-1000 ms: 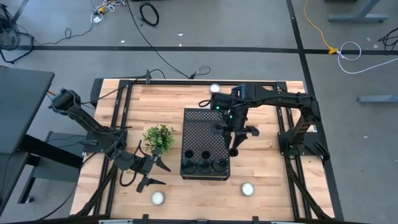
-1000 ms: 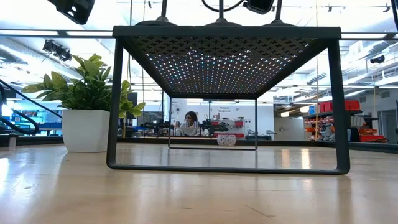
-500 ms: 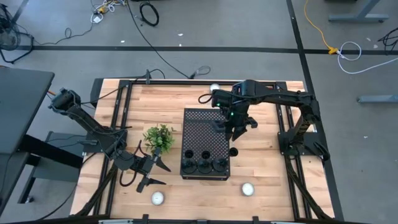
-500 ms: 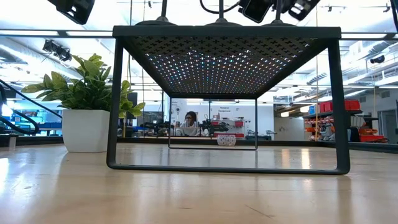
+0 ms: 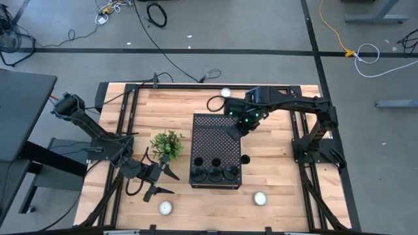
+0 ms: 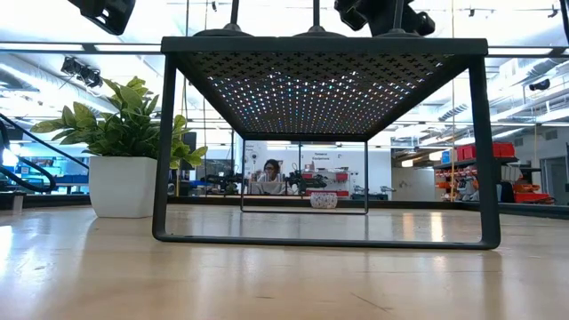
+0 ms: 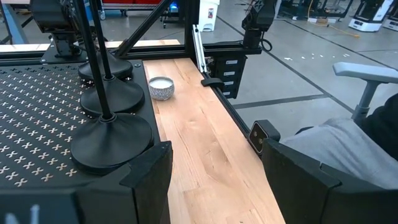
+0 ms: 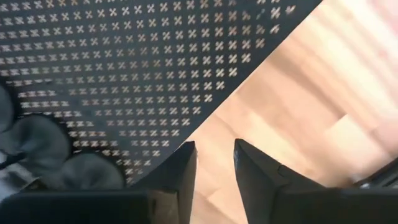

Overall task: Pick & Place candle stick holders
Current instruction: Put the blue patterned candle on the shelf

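Three holders (image 5: pixel 214 172) stand in a row on the front edge of the perforated box (image 5: pixel 213 134). They look like stiff, light metal, top-heavy on thin stems and smooth to grip, so a pinch low on the stem, near the round base (image 7: pixel 112 138), seems safest. The right claw (image 8: pixel 214 163) hovers over the box's right edge, fingers narrowly apart and empty. The left claw (image 5: pixel 157 179) waits spread beside the plant (image 5: pixel 167 144).
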